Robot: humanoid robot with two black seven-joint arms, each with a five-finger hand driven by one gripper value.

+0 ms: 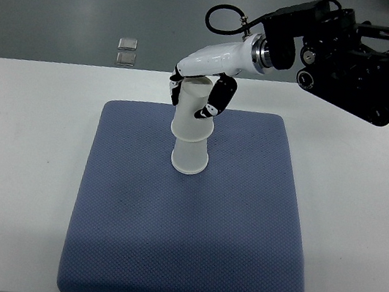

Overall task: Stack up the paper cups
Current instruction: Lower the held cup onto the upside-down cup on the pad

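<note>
Paper cups (193, 127) stacked on blue mat (191, 212), white table (7, 161), grey floor (69, 0)

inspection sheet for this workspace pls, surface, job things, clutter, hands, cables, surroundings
surface: white table with a blue mat on it
job's things: upper paper cup held over the lower paper cup, which stands on the mat; whether they are nested cannot be told
clutter: nothing seen on the table
grippers: right hand shut on the upper paper cup; left not in view
cables: black cable loop at the right wrist
surroundings: grey floor, two small square plates on it
</note>
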